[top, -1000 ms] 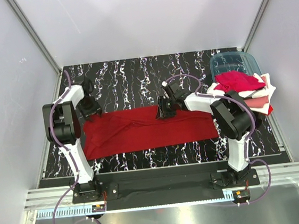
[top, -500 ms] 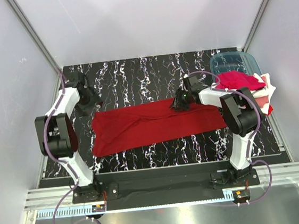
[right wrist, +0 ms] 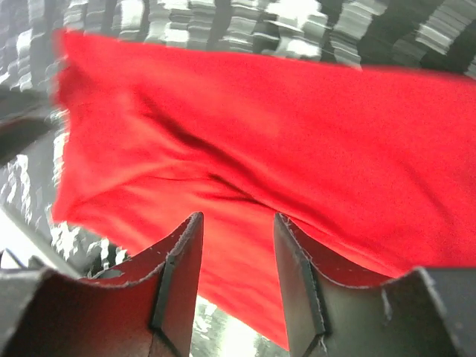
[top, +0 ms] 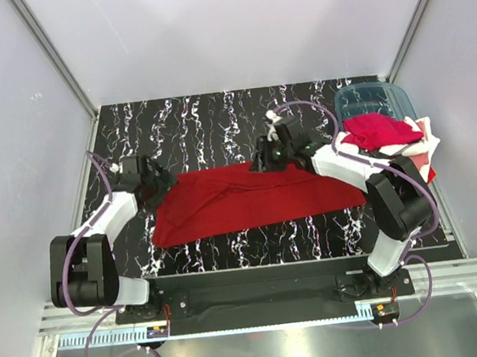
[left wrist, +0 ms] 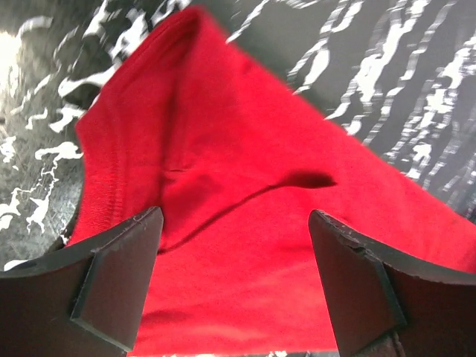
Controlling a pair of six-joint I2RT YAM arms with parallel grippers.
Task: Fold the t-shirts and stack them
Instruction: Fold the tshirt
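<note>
Just over the red t-shirt (left wrist: 223, 149), left end effector (left wrist: 234, 219) gapes wide, right end effector (right wrist: 238, 223) half-spread, both empty

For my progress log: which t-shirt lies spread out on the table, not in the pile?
The large deep red t-shirt, flat mid-table; the other t-shirts sit heaped at the right edge.

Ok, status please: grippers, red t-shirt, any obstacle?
Left gripper open, over left end of red t-shirt. Right gripper open, at its far edge. T-shirt lies on table, unheld. No obstacle near it.
</note>
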